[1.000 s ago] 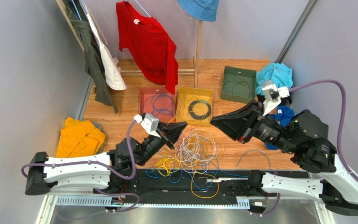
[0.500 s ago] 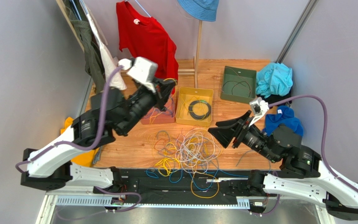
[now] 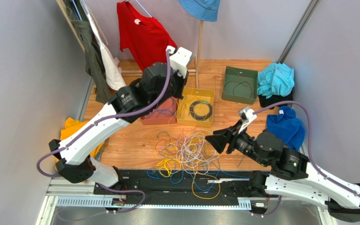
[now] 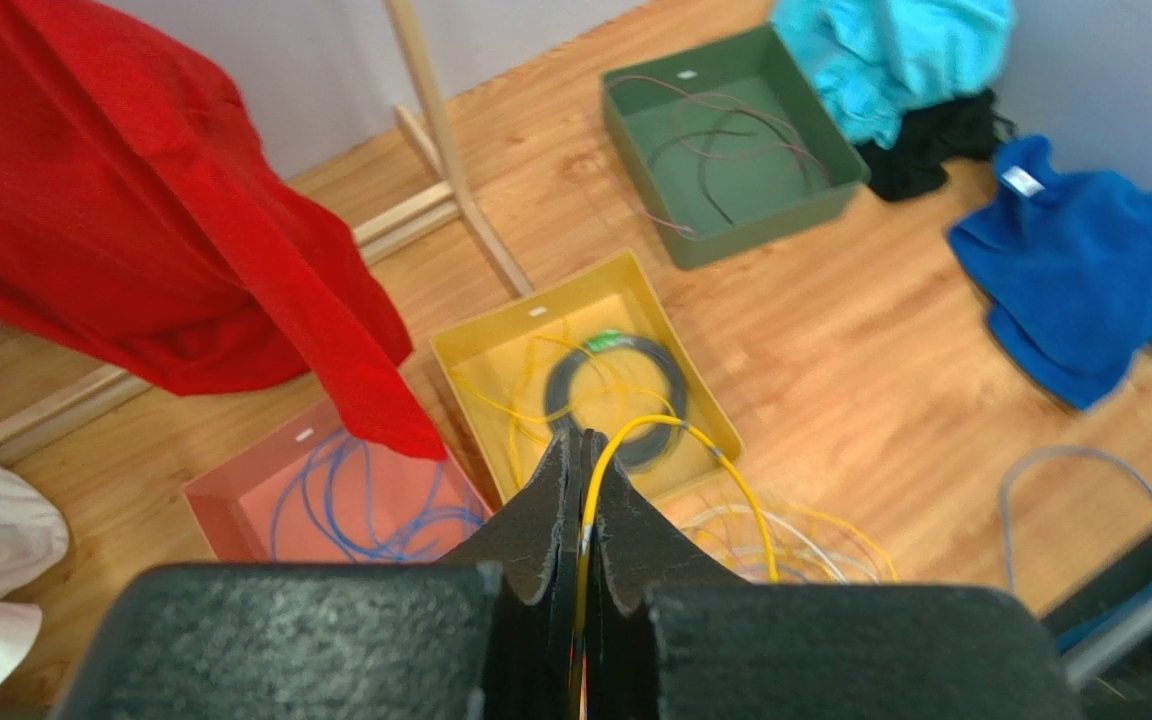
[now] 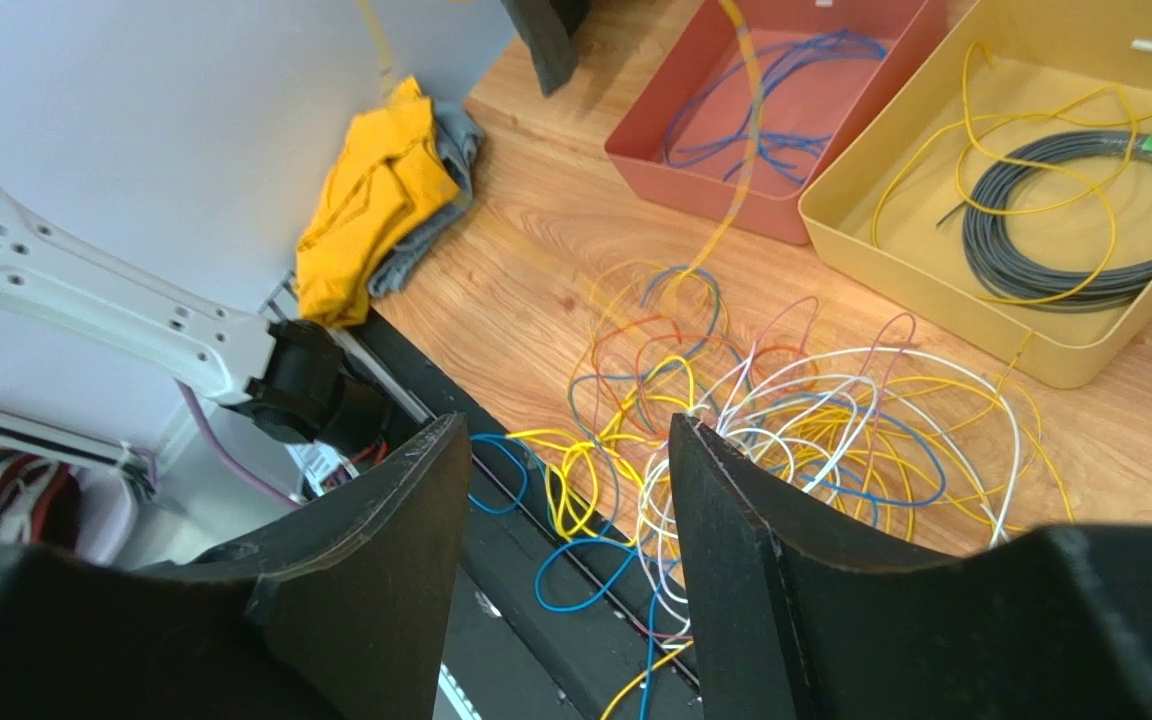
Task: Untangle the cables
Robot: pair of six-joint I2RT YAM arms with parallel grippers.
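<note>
Bare tabletop [image 3: 132, 145] left of cables [image 3: 191, 152] (yellow tray [image 3: 194, 123] behind).

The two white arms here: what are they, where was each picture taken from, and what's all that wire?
They are two robot arms, each ending in a two-finger gripper. One picture looks down from above; the other two come from a camera on each wrist, so black fingers fill the bottom. On the wooden table lies a tangle of thin cables, with a red tray, yellow tray and green tray behind. The left gripper is shut on one yellow cable, held above the trays. The right gripper is open and empty, facing the tangle.
</note>
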